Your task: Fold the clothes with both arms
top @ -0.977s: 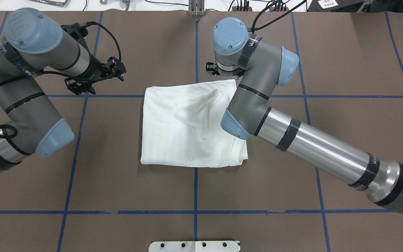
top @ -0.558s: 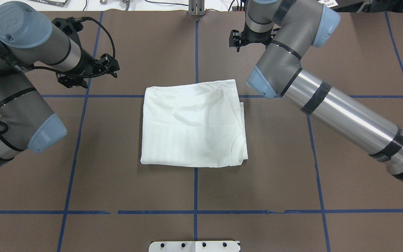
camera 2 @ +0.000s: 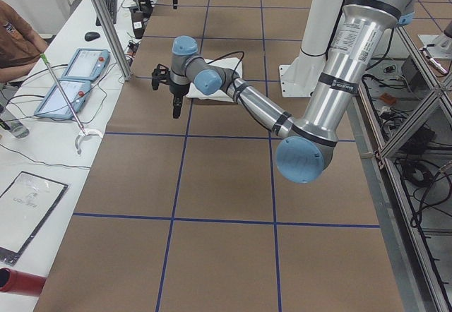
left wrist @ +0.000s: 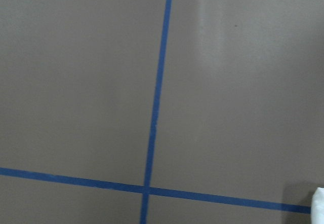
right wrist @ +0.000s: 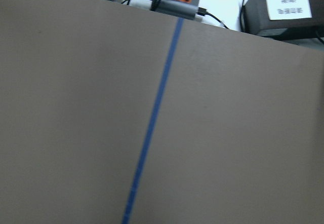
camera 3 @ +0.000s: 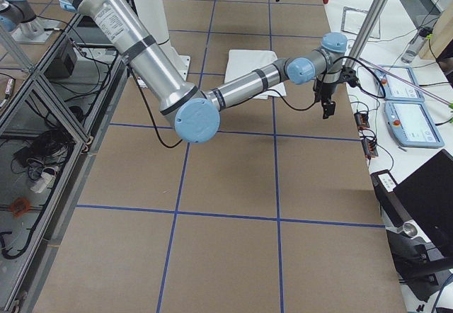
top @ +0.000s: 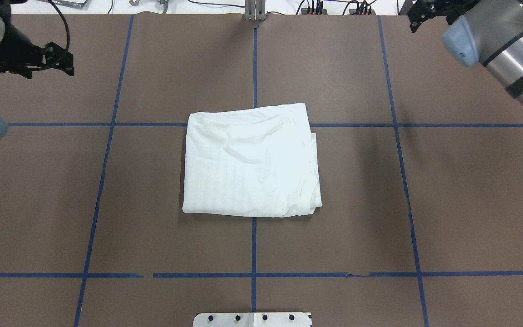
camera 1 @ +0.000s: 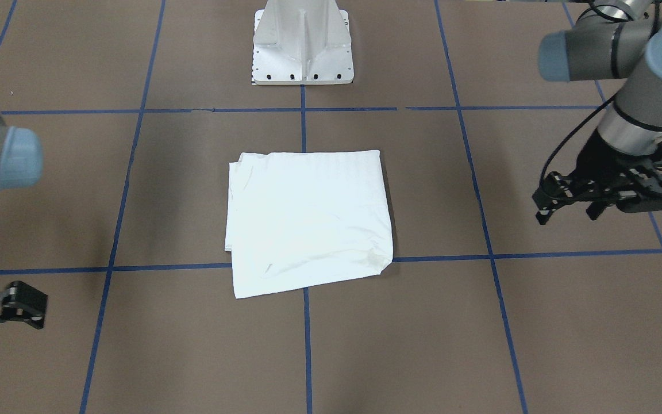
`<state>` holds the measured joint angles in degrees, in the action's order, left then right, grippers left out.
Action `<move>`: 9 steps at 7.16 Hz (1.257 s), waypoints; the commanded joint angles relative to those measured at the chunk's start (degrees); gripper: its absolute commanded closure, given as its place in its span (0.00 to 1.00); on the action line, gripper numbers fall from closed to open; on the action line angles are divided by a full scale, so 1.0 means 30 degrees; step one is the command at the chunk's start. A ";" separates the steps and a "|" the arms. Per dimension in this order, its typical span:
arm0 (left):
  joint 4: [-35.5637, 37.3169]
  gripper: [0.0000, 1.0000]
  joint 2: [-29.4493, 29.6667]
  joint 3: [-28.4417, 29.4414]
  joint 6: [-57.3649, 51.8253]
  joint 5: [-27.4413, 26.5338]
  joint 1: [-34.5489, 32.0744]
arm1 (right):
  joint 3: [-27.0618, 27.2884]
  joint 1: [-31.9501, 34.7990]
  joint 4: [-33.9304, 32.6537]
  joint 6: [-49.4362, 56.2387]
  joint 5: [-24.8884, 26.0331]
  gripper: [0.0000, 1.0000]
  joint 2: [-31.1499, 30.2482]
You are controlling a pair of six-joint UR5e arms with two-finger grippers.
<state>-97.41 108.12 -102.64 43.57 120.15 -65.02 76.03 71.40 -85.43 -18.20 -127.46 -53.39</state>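
The clothes are one white shirt (top: 250, 161), folded into a flat rectangle at the middle of the brown table, also visible in the front view (camera 1: 308, 221). Nothing touches it. My left gripper (top: 50, 74) hangs open and empty over the far left of the table, well clear of the shirt; the front view shows the left gripper (camera 1: 566, 217) with its fingers spread. My right gripper (top: 429, 22) is at the far right corner, open and empty; in the front view the right gripper (camera 1: 3, 328) is partly cut off. A white corner of the shirt (left wrist: 319, 203) shows in the left wrist view.
The white pedestal base (camera 1: 302, 52) stands at the near edge. Power strips and cables (right wrist: 174, 1) line the far edge. A side bench holds tablets (camera 2: 78, 79), and a person's sleeve (camera 2: 18, 40) shows beside it. Blue tape lines grid the table.
Both arms have swung outward and away from the shirt, the left toward the far left, the right toward the far right corner. The shirt has not moved.
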 commanded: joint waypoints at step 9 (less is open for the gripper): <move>-0.2510 0.01 -0.7762 0.2273 -1.6336 0.2959 -0.8445 | 0.4995 0.5820 -0.3790 0.9288 -0.1466 0.00 -1.0211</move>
<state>-103.35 86.37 -97.68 -4.94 128.90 -90.25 94.68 88.88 -99.90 9.49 -133.94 -82.94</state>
